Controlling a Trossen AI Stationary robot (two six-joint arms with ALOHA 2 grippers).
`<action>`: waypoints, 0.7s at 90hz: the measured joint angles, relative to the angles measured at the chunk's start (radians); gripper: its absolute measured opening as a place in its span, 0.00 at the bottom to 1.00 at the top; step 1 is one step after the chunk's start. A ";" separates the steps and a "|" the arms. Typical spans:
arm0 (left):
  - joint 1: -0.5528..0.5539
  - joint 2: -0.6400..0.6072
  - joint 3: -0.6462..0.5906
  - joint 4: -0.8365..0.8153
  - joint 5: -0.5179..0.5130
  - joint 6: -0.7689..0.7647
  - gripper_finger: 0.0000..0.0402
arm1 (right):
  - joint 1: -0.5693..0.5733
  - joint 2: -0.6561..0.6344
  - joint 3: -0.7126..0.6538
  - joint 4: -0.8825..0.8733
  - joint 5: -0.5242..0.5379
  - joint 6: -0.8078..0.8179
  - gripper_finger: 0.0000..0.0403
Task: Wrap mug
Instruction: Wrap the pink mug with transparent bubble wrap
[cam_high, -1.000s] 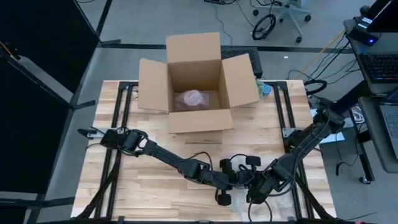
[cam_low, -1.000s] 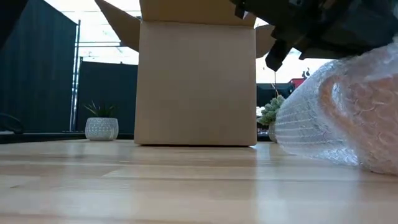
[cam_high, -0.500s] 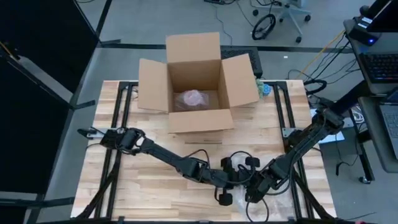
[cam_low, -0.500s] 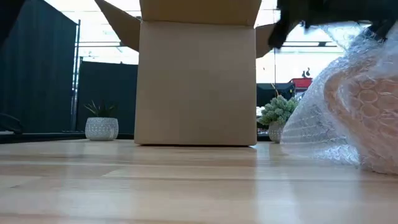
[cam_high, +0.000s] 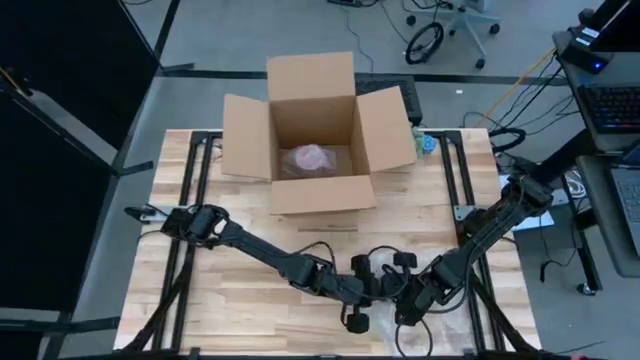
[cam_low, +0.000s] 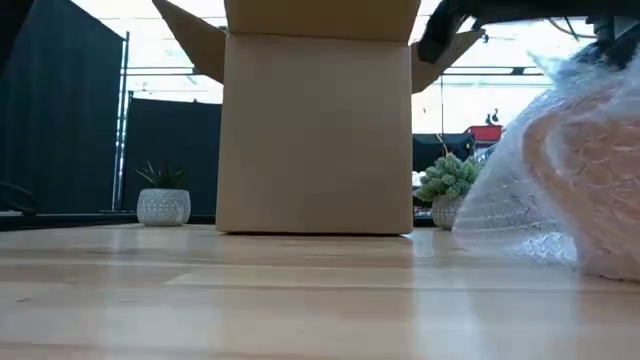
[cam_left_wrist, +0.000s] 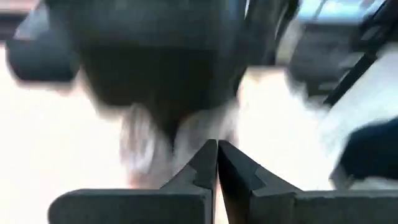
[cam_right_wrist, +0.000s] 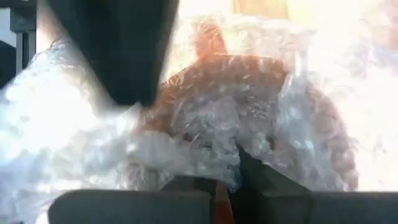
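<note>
The wrapping looks well along to me: the mug (cam_right_wrist: 261, 118) already sits inside bubble wrap (cam_low: 540, 190), which covers it on every side I can see, though loose folds billow out and nothing seems tucked or closed yet. Judging from this, what remains is gathering those loose ends.

The bundle lies at about 5 o'clock on the tabletop (cam_high: 230, 290), near the front edge, well apart from the open cardboard box (cam_high: 315, 130) at 12 o'clock. The mug shows orange-brown through the clear, bubbled film.

My right end effector (cam_right_wrist: 227, 177) is clenched on a fold of the bubble wrap. My left end effector (cam_left_wrist: 217, 165) is beside it, fingers pressed together on nothing I can make out.
</note>
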 joint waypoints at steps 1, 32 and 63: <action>0.001 0.000 0.000 -0.014 -0.004 -0.004 0.00 | 0.000 0.000 0.000 0.000 0.000 0.000 0.03; -0.026 -0.065 0.003 0.060 0.001 -0.020 0.00 | 0.000 0.000 0.000 0.001 0.000 -0.001 0.03; -0.016 0.040 -0.003 0.254 0.108 0.001 0.00 | -0.004 0.000 0.000 0.001 0.000 0.002 0.03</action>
